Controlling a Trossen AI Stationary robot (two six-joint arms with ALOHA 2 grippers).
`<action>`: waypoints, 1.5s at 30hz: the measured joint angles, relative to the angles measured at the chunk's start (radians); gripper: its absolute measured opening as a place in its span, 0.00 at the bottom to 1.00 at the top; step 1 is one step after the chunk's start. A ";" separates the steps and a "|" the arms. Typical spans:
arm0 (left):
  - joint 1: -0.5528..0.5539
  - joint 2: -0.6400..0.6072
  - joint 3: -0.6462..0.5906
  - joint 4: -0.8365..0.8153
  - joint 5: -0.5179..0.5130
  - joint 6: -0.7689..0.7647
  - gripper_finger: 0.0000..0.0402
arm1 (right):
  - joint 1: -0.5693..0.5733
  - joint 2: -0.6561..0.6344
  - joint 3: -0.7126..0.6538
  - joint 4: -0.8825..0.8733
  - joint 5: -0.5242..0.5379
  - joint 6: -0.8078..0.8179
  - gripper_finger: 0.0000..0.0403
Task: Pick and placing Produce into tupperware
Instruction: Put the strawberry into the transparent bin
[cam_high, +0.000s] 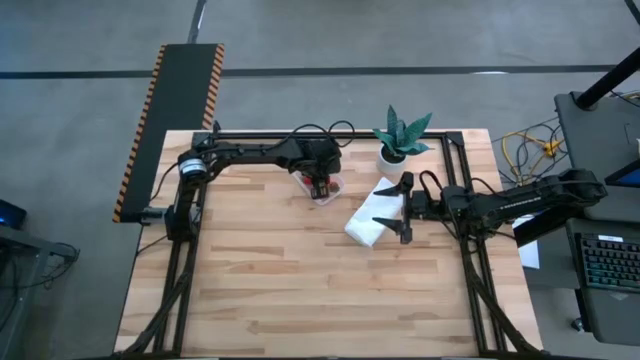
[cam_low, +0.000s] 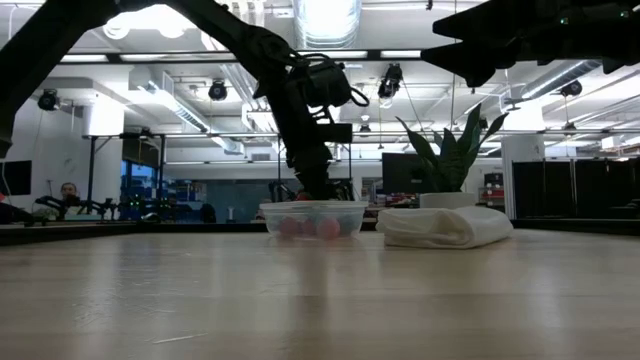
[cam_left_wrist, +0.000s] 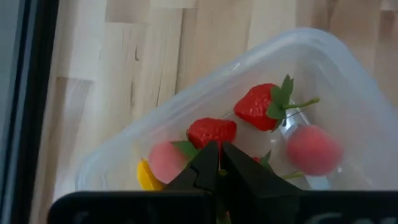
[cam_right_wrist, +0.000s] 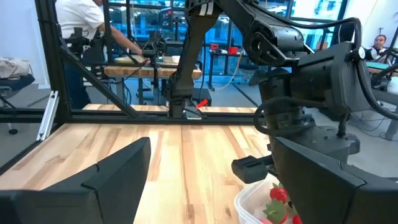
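Observation:
The clear tupperware tub (cam_high: 325, 187) stands on the table near its far edge, also in the low view (cam_low: 313, 218). It holds several toy pieces: red strawberries with green tops (cam_left_wrist: 264, 106), a pink round piece (cam_left_wrist: 313, 149) and a yellow piece (cam_left_wrist: 145, 176). My left gripper (cam_left_wrist: 219, 155) is shut and reaches down into the tub (cam_low: 318, 196), its tips right by one red strawberry (cam_left_wrist: 211, 131). My right gripper (cam_high: 401, 207) is open and hovers high above the folded white cloth (cam_high: 375, 212), to the tub's right. My left gripper comes from above, pointing down into the tub, with its shut fingertips (cam_left_wrist: 211, 154) right at a red strawberry (cam_left_wrist: 214, 134) that lies among the other pieces. I cannot tell whether they touch it; nothing shows between the fingers.
A green potted plant (cam_high: 401, 135) stands at the far edge, just behind the cloth. The tub's edge and a strawberry show in the right wrist view (cam_right_wrist: 264, 202). Bare wooden table (cam_high: 300, 280) lies toward the near edge. People work at benches (cam_right_wrist: 87, 31) beyond the table.

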 joint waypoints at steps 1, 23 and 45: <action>0.000 0.000 0.000 0.000 0.000 0.022 0.00 | 0.000 0.000 0.000 0.001 0.000 0.000 0.81; 0.000 -0.001 -0.020 0.000 0.039 0.378 0.00 | 0.000 0.000 0.000 -0.001 0.000 0.000 0.81; 0.005 -0.002 -0.020 -0.037 0.077 0.528 0.00 | 0.000 0.000 0.000 -0.001 -0.001 0.000 0.81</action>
